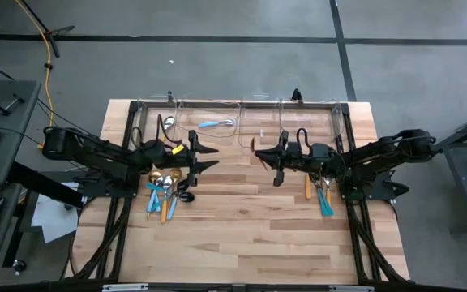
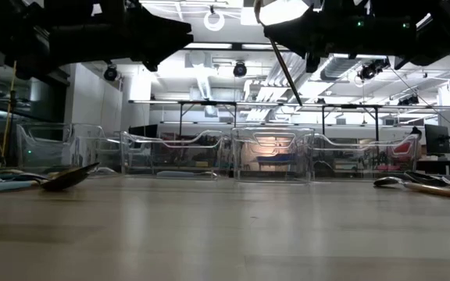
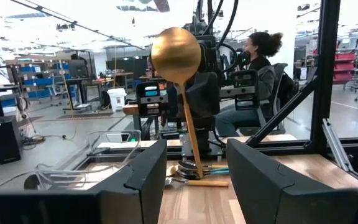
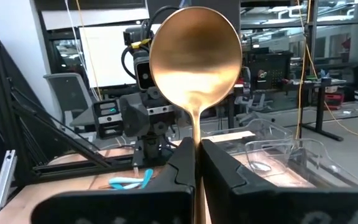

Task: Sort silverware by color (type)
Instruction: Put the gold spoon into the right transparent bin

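Right hand point(image 4: 196, 163), centre-right in the overhead frame, pinches a gold spoon point(image 4: 195, 62) by its handle, bowl up, its length upright; left hand point(image 3: 194, 171) waits part open opposite.

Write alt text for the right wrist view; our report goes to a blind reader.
The right gripper is shut on the stem of a gold spoon, bowl upward. Behind it are the left arm and clear bins on the wooden table.

Bright ceiling lights point(image 2: 287, 12) glare at twelve o'clock in my low view; my arms silhouette black, and the near tabletop point(image 2: 225, 234) blurs.
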Available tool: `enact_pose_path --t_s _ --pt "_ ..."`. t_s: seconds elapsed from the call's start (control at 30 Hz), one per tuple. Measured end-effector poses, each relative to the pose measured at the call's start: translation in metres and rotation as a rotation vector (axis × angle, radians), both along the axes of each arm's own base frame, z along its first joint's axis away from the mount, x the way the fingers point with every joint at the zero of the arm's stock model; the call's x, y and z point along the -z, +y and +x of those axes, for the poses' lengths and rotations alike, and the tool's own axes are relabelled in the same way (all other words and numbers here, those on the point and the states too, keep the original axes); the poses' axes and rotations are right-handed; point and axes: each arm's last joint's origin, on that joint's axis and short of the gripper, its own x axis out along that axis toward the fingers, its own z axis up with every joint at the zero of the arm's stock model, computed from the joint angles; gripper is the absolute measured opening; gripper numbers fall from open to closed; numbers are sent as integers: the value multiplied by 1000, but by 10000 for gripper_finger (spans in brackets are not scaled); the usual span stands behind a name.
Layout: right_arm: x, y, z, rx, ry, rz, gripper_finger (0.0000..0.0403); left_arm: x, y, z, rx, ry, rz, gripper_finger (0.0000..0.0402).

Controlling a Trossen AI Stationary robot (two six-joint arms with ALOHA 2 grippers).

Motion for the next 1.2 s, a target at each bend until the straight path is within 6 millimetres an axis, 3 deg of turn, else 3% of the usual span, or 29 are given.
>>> enact_pose_path --t_s 0.17,0.3,0.43,0.6,0.73,0.97,1.2 --pt "-4 -3 -2 77 -29 -30 0 -1 0 0 -2 -2 10 156" --pt "-28 -23 -6 412 6 -124 0 -2 0 -1 -4 -4 25 156" --pt "-55 -48 -7 665 265 -239 0 -2 0 -1 -6 -3 33 156" --pt "-73 -91 -13 800 672 -234 0 -2 0 -1 -7 -2 42 156" --pt "-63 -126 -31 889 973 -181 0 -2 0 -1 -7 -2 42 156" --pt "-30 -169 -63 929 1251 32 0 -1 0 -1 -7 1 42 156" --pt "8 -193 -58 749 1429 57 0 -1 0 -1 -7 0 42 156"
